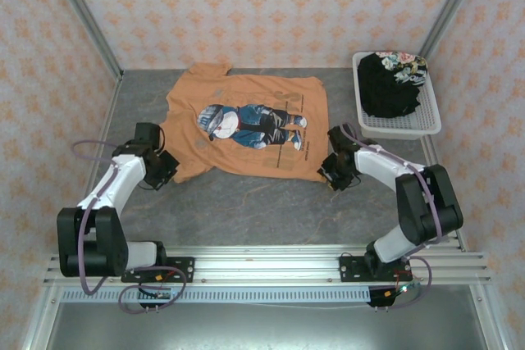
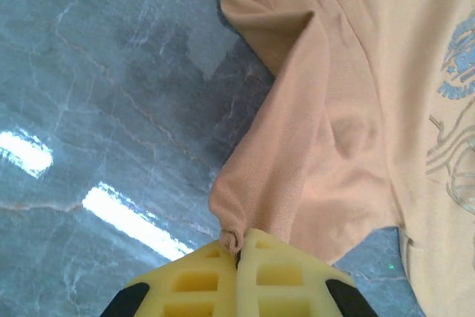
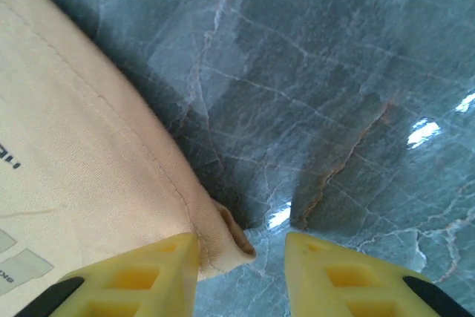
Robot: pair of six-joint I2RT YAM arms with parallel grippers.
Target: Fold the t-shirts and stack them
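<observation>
1. Table [image 1: 246, 211]: grey marbled top. I am viewing it from above, with both arm bases sitting at its near edge.

2. Orange t-shirt [image 1: 243, 127]: it is lying spread out, print side up, across the middle of the far half of the table. The blue-and-white cartoon print [image 1: 250, 125] is lying sideways, its head pointing left. The near-left edge is bunching up and lifting off the surface in the left wrist view [image 2: 349, 109]. The near-right hem corner is curling slightly in the right wrist view [image 3: 67, 183].

3. Left arm [image 1: 115, 182] and right arm [image 1: 410, 182]: both are reaching forward and inward to the near corners of the shirt.

4. Basket [image 1: 426, 125]: white plastic mesh, sitting at the far right of the table, well apart from the orange shirt.

5. Black t-shirt [image 1: 385, 92]: it is lying heaped inside the basket, with a floral patch [image 1: 404, 65] showing on top towards the far side.

6. Left gripper [image 1: 164, 171]: I am seeing its yellow fingers [image 2: 282, 272] pressing together, pinching a small fold of the shirt's near-left edge.

7. Right gripper [image 1: 335, 171]: its fingers [image 3: 141, 272] are standing apart, gripping nothing. The hem corner is lying in the gap, just beside the left-hand finger, with bare table under the other.
</observation>
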